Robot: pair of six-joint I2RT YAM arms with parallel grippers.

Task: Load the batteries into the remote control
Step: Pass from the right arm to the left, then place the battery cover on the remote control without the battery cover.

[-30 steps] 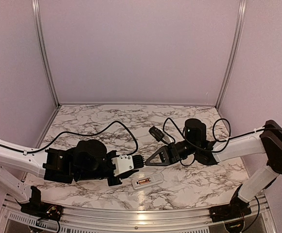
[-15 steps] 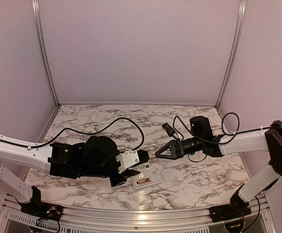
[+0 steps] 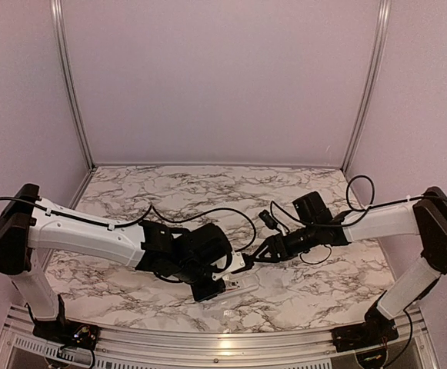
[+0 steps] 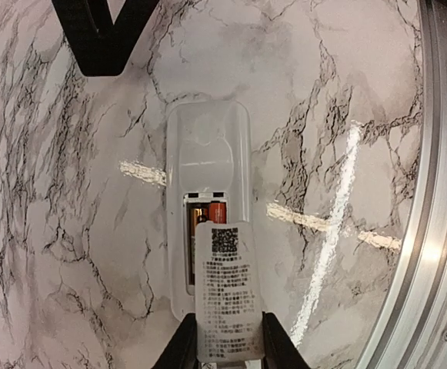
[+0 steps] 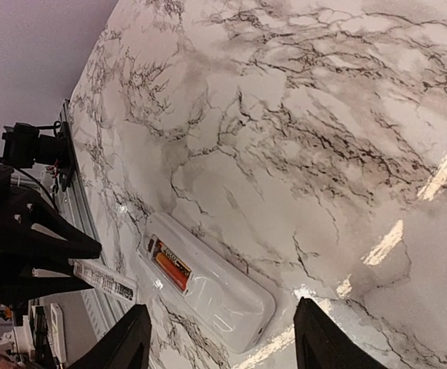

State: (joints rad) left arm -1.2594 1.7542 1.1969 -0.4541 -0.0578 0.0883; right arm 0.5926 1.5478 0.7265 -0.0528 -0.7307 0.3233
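Observation:
The white remote control (image 4: 208, 165) lies back up on the marble top, and its recess shows the two coppery-orange batteries (image 4: 210, 215) side by side. My left gripper (image 4: 228, 319) is shut on a white battery cover (image 4: 227, 284) with a printed label, held flat just over the remote's near end and partly masking the recess. In the right wrist view the remote control (image 5: 223, 296) and batteries (image 5: 169, 267) lie below my right gripper (image 5: 223, 307), which hangs open above them and holds nothing. From above, both grippers (image 3: 221, 286) (image 3: 252, 257) meet at the remote control (image 3: 245, 284).
A metal rail (image 4: 438, 192) runs along the table's near edge, close beside the remote. Black cables (image 3: 208, 214) loop over the marble behind the left arm. Pale purple walls close in the back and both sides.
My left arm has come down, bringing the cover over the remote. My right gripper pulled back, opened, then dropped towards the remote's far end.

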